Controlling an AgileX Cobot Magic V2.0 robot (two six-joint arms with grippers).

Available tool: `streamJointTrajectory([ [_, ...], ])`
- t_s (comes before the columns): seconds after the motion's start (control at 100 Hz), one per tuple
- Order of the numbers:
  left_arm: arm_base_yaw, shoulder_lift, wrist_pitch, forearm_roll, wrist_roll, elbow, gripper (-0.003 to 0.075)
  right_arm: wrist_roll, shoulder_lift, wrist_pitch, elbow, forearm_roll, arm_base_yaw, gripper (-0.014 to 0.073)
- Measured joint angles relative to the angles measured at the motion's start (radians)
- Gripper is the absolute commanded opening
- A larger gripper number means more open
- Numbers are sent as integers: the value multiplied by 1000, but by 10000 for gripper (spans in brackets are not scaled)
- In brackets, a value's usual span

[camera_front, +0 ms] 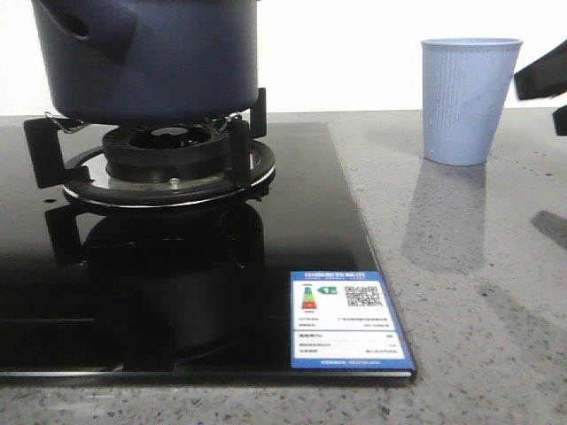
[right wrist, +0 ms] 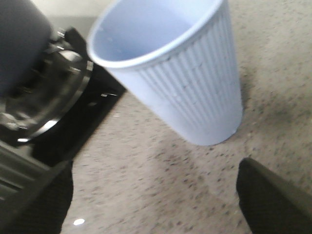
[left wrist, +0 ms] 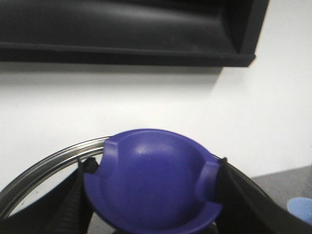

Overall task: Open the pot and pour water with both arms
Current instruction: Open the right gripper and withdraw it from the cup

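While resting on the black burner [camera_front: 168, 155], left of the pale cup [camera_front: 466, 99], looks heavy, rigid, smooth: dark navy pot [camera_front: 146, 57], best held by its stubby handle [camera_front: 84, 22]; left pincer [left wrist: 151, 195] clenched on the purple lid knob [left wrist: 153, 180], right pincer [right wrist: 156, 204] spread open, empty.

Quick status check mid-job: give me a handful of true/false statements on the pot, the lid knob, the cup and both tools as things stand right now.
1. The pot sits on the burner grate. True.
2. The left tool is shut on the lid knob. True; its fingers flank the knob.
3. The cup lies tipped over. False; it stands upright on the counter.
4. The right tool grips the cup. False; its fingers are spread, short of the cup.
5. The cup stands on the glass hob. False; it is on the counter beside it.
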Motion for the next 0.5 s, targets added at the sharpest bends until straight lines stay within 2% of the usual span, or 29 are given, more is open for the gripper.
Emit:
streamJointTrajectory([
  [0.19,-61,69,-18,18,0,0,358,110,-2,-63,0,-26,-87,592],
  [0.5,-78,188,-32,39,0,0,358,150,-6,-70,0,-42,-97,592],
])
